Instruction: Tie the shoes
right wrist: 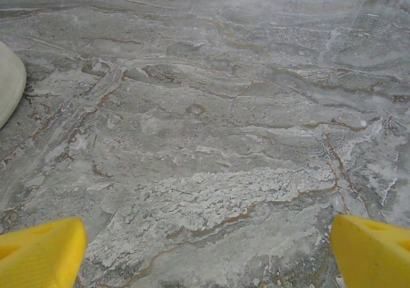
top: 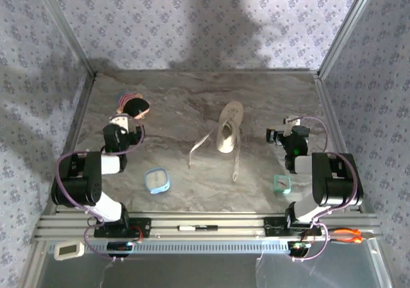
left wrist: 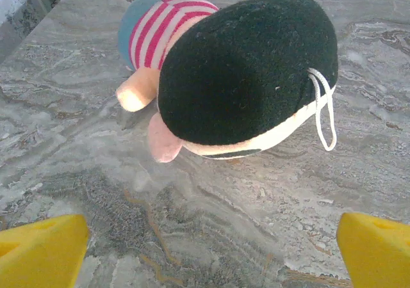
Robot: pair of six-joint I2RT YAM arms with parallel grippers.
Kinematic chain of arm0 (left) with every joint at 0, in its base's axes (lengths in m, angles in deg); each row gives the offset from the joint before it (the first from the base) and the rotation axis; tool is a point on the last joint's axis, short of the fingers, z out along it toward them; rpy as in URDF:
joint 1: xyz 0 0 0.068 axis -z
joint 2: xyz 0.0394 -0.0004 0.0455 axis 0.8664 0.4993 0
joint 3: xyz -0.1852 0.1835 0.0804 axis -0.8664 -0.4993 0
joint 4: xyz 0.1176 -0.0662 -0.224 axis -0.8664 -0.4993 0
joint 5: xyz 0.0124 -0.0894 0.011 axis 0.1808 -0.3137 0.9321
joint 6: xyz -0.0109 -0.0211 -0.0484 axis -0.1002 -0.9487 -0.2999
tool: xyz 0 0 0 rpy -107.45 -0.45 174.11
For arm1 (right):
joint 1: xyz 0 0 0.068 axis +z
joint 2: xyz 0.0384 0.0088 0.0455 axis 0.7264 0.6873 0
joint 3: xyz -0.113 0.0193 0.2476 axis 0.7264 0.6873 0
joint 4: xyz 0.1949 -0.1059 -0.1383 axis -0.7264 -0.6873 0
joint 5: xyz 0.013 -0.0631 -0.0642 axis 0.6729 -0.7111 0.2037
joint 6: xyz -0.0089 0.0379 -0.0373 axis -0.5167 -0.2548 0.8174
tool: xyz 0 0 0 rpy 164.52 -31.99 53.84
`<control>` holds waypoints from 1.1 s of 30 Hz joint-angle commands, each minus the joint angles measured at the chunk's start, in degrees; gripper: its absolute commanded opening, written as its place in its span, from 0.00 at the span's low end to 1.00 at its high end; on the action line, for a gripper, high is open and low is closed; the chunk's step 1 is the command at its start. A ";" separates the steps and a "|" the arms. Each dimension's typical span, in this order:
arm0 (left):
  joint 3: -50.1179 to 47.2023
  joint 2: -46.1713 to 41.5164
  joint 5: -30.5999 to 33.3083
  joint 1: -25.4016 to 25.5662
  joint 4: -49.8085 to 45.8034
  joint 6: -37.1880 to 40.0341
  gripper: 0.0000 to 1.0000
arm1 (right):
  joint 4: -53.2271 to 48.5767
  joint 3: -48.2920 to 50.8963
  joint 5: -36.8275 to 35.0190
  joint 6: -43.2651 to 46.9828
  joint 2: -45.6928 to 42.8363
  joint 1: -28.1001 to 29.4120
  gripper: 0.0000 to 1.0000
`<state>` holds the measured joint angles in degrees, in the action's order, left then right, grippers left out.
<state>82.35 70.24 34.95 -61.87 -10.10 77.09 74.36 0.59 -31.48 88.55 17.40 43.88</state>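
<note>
Shoe [top: 229,129]: middle of table [top: 192,195]; long axis running far edge to near edge; laces [top: 201,145] untied, trailing toward near edge
Right gripper [right wrist: 208,253]: jaws wide, empty; shoe to its left; nearer arm
Left gripper [left wrist: 211,249]: jaws wide, empty; facing plush toy [left wrist: 250,70] by far-left corner

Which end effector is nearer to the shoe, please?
Right. The right end effector sits right of the shoe; the left end effector is farther left, by the plush toy.

The small cream low-top shoe [top: 229,131] lies mid marbled surface [top: 192,96]; the dark round plush toy [top: 133,105] lies left of it, farther back.
</note>
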 commanded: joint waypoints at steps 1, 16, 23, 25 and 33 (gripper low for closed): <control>0.20 0.02 -0.51 0.16 1.14 -0.36 1.00 | 1.40 -0.91 -0.55 0.70 -0.06 -0.05 1.00; 0.20 0.02 -0.50 0.22 1.19 -0.35 1.00 | 1.34 -0.88 -0.59 0.68 -0.05 -0.03 1.00; 0.20 0.02 -0.51 0.16 1.19 -0.32 1.00 | 1.36 -0.94 -0.56 0.70 -0.06 -0.07 1.00; 0.20 0.02 -0.51 0.24 1.24 -0.34 1.00 | 1.34 -0.89 -0.57 0.70 -0.06 -0.09 1.00; 0.20 0.07 -1.10 -0.11 1.19 -0.54 1.00 | 1.34 -0.93 -0.51 0.70 -0.05 -0.15 1.00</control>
<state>82.35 70.24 34.93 -61.87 -10.10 77.09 74.39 0.59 -31.48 88.53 17.40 43.88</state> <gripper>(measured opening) 0.994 0.995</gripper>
